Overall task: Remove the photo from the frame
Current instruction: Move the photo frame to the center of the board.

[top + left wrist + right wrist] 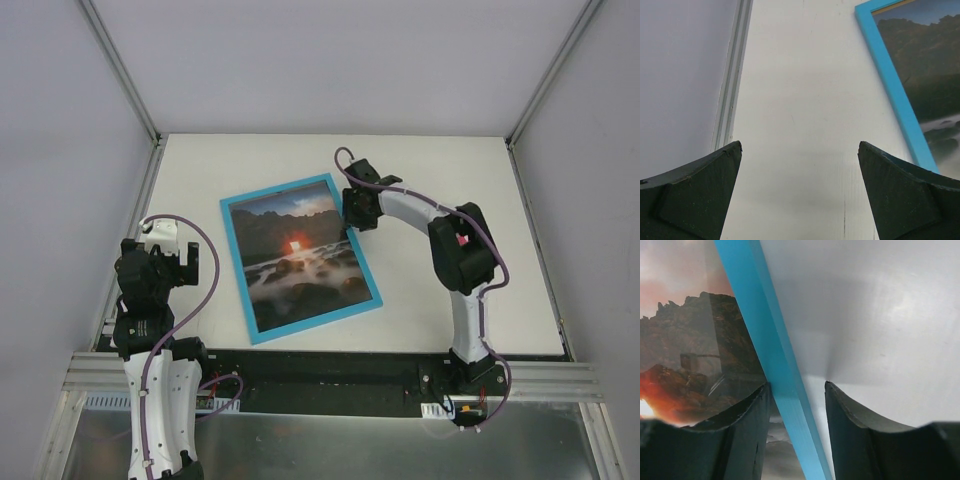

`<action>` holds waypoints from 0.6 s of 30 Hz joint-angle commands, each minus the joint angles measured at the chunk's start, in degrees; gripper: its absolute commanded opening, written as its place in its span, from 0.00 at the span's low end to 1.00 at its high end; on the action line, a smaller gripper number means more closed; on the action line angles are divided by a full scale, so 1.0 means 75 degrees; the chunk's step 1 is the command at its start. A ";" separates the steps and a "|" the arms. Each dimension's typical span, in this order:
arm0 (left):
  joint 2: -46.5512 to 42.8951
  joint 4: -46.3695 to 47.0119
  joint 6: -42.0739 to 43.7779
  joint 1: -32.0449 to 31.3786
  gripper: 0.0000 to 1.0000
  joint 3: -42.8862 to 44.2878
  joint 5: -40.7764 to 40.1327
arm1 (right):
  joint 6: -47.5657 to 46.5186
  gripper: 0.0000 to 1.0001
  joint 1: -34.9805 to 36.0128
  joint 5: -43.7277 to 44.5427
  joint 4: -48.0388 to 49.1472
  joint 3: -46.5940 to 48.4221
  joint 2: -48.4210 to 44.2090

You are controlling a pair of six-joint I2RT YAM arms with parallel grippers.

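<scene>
The frame [237, 270] lies flat on the white table, blue front up, with the photo [298, 255] inside it under glass. My right gripper [352, 215] is at the frame's right edge near the far corner. In the right wrist view, its jaws [797, 387] straddle the blue frame bar [767, 335]. One finger is over the photo [695, 340], the other over the table, with a gap beside the bar. My left gripper [172, 250] is open and empty to the left of the frame. The left wrist view shows the frame's left bar [892, 85] and the photo [930, 65].
The white table [430, 170] is enclosed by grey walls with metal corner posts [120, 70]. A rail [730, 85] runs along the table's left edge, close to my left gripper. A black strip [330, 365] borders the near edge.
</scene>
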 commanded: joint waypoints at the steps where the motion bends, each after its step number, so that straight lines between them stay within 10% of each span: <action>1: -0.0041 0.0144 -0.0115 0.0087 0.99 -0.0036 0.0305 | -0.0119 0.48 -0.0613 0.0124 0.0061 -0.0701 -0.0897; 18: -0.0088 0.0132 -0.0057 0.0087 0.99 -0.0060 0.0645 | -0.1219 0.35 -0.2078 -0.1126 0.0190 -0.2015 -0.2176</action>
